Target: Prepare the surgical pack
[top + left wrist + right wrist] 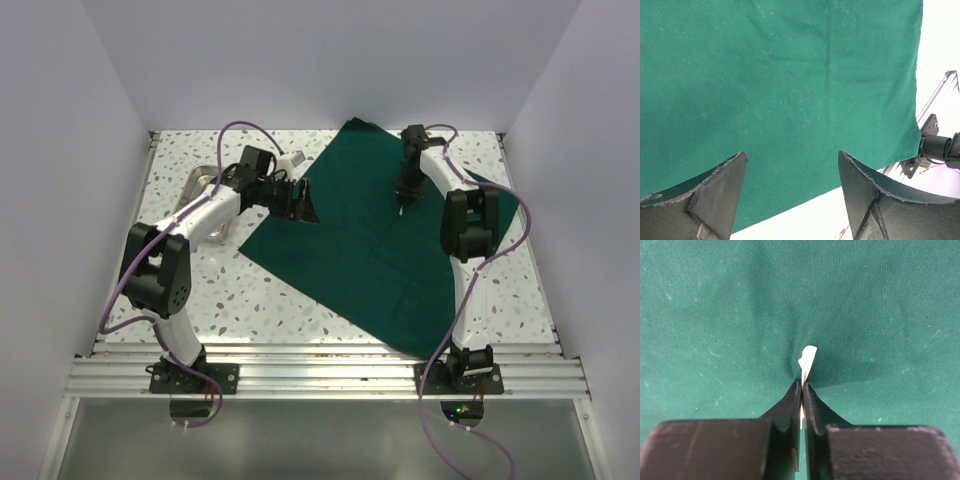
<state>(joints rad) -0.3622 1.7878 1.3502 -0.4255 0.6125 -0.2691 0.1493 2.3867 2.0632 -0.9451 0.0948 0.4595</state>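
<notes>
Starting at the near edge, both arm bases sat bolted to the aluminium rail (320,365), with the speckled table (260,300) beyond it. The surgical pack (370,250) — a dark green drape — lay spread flat as one wide sheet, turned like a diamond. Its nearest corner was close to the right arm's base and its farthest corner lay up by the back wall.

Farther in, the left gripper (300,205) hung over the drape's left edge with its jaws standing wide apart and nothing between them. Its wrist view showed green cloth and the sheet's edge.

Across from it, the right gripper (802,385) pointed down onto the drape's far half. Its jaws were pressed together on a thin white slip (808,360) that stuck out past the tips — the cloth puckered slightly around them. Whether any fabric was pinched as well could not be told.

Behind the left arm, a small metal tray (200,183) rested on the table, to the left of the drape.
</notes>
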